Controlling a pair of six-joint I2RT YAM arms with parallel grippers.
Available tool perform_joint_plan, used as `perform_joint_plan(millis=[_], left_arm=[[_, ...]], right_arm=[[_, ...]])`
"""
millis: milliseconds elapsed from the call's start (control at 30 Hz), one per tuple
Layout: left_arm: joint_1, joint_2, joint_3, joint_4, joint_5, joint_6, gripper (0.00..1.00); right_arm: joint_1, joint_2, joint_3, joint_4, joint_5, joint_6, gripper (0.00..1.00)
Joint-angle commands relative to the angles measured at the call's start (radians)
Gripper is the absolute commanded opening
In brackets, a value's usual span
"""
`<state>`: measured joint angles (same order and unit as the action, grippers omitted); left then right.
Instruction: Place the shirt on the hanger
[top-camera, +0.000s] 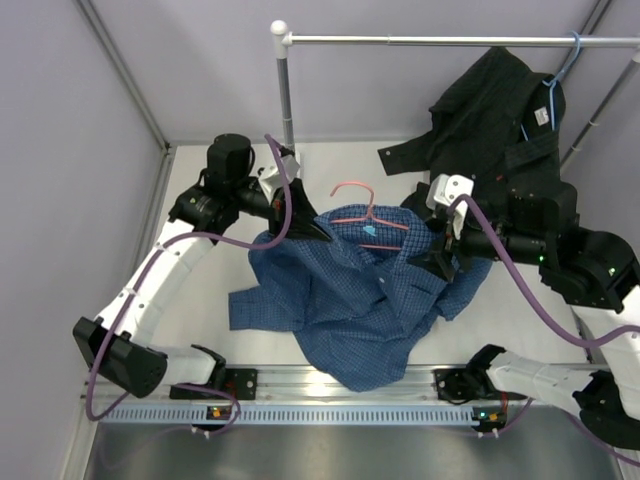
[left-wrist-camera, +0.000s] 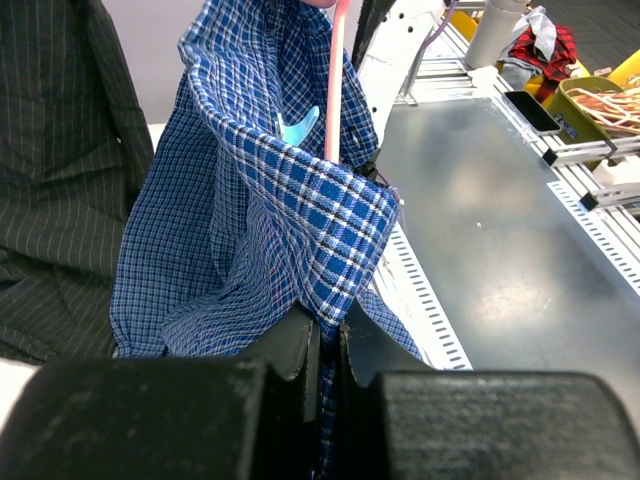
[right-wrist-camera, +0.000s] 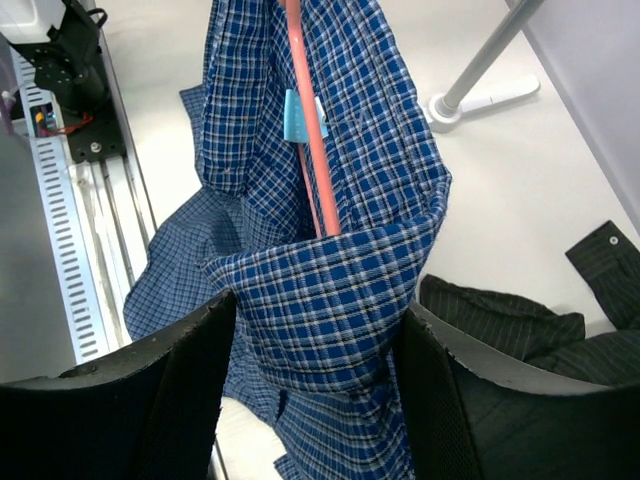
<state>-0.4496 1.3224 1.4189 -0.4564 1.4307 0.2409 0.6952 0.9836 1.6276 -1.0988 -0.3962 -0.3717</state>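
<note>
Mid-frame, the soft, limp blue checked shirt (top-camera: 350, 300) wants gripping at shoulder seams: left gripper (left-wrist-camera: 328, 332) pinches it shut, right gripper (right-wrist-camera: 318, 330) straddles fabric, hold unclear.

You're in a robotics lab cell, not a home or a shop. Take the aluminium mounting rail (top-camera: 340, 378) as your mark. Both arm bases (top-camera: 222, 381) are bolted onto it, a slotted cable duct (top-camera: 340, 412) runs along its near side, and purple cables (top-camera: 530, 290) loop above it. Beyond the rail lies a white tabletop (top-camera: 340, 165) closed in by plain grey panels (top-camera: 60, 150), with a metal clothes rail (top-camera: 430, 41) at the far end. On the rail's near side, your left wrist view shows a dark grey work surface (left-wrist-camera: 490, 230) and a yellow bin (left-wrist-camera: 600, 105) among clutter.
</note>
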Motion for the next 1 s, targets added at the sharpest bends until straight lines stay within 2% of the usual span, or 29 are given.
perform_joint_plan(millis=[0,100,200,333,467,633,700,833,967], left_arm=[[0.0,-0.038,-0.014,0.027,0.241,0.043,0.0],[0.0,-0.031,-0.017,0.027,0.231,0.04,0.0],[0.0,-0.026,-0.015,0.024,0.241,0.04,0.0],[-0.012,-0.037,-0.015,0.024,0.241,0.052,0.0],[-0.017,-0.052,-0.021,0.024,0.241,0.06,0.0],[-0.026,-0.071,-0.029,0.022,0.241,0.074,0.0],[-0.027,-0.074,-0.031,0.022,0.241,0.072,0.0],[-0.028,-0.078,-0.038,0.024,0.235,0.067,0.0],[-0.027,-0.069,-0.038,0.022,0.231,0.077,0.0]], right_arm=[[-0.011,0.006,0.064,-0.021,-0.064,0.005,0.6],[-0.017,-0.017,0.061,-0.016,-0.034,0.019,0.6],[-0.023,-0.036,0.049,-0.015,0.039,0.036,0.65],[-0.023,-0.005,0.029,-0.015,-0.013,0.045,0.64],[-0.046,0.027,0.032,-0.012,-0.137,0.039,0.53],[-0.129,0.05,0.023,0.004,-0.327,0.027,0.47],[-0.149,0.062,0.023,0.005,-0.355,0.025,0.4],[-0.194,0.047,0.02,0.017,-0.345,0.017,0.19],[-0.214,-0.02,-0.032,0.054,-0.297,0.036,0.2]])
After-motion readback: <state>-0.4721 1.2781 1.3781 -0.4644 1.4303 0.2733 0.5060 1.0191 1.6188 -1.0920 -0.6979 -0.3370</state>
